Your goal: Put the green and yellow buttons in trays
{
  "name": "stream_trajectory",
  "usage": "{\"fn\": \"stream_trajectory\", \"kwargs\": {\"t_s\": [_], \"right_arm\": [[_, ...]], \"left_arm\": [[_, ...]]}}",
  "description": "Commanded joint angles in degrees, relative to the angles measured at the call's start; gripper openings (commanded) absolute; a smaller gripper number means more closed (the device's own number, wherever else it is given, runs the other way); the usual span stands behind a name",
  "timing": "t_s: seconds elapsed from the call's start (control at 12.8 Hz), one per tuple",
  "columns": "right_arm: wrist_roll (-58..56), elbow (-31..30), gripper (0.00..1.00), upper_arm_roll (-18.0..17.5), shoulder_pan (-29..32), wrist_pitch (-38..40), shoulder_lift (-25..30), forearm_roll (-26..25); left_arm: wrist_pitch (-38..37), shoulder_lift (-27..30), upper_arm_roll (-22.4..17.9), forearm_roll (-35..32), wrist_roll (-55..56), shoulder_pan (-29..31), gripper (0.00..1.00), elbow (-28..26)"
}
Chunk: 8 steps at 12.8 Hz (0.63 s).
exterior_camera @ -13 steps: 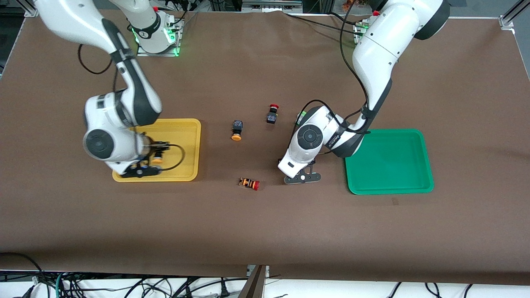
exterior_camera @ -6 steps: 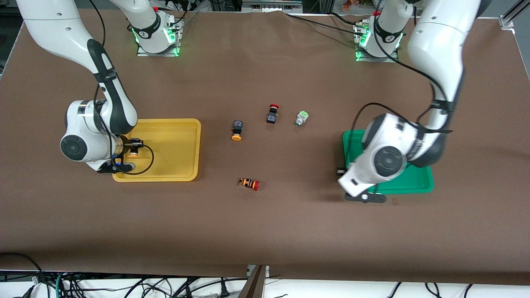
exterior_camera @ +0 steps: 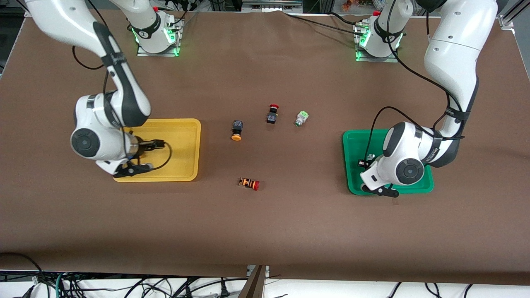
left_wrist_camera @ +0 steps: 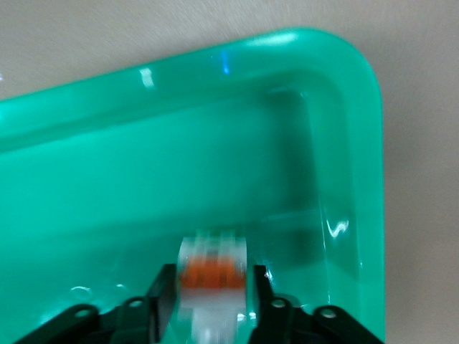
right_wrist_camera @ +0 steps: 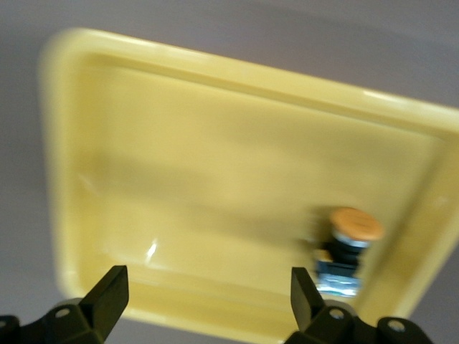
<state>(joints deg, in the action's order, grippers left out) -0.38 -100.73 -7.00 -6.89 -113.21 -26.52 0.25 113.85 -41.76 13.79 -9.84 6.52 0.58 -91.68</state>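
buttons are split between trays and table. left gripper [left_wrist_camera: 211, 315] hangs over the green tray [left_wrist_camera: 358, 143], jaws opening around the white-bodied orange-faced button [left_wrist_camera: 212, 276], which sits between the two fingers. right gripper [right_wrist_camera: 208, 297] hovers over the yellow tray [right_wrist_camera: 215, 72], jaws wide with nothing between them; a black-bodied button with an orange-yellow cap [right_wrist_camera: 346, 247] lies in that tray just off one fingertip. out on the brown table [exterior_camera: 265, 231], well apart from both sets of jaws, lie a second orange-capped button [exterior_camera: 237, 130], the green-capped button [exterior_camera: 301, 118], a black button with a red cap [exterior_camera: 272, 114] and an orange-and-black striped button [exterior_camera: 249, 183].
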Motion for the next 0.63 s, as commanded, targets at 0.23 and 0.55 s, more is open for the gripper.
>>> {"fn": "stream_trajectory", "kwargs": {"t_s": [0.23,0.55], "right_arm": [[29.9,0.2,1.00,-10.5,-6.3,-5.5,-4.3,0.0],[42.6,-0.8,1.00,-11.5,-11.6,-12.3,-8.8,-0.5]], "left_arm": [[-7.7,10.0,6.7,3.7,0.4,-0.7,1.00,-2.2],[-3.8,8.0,10.6,4.4,4.0,-6.5,1.00,-5.2]]}}
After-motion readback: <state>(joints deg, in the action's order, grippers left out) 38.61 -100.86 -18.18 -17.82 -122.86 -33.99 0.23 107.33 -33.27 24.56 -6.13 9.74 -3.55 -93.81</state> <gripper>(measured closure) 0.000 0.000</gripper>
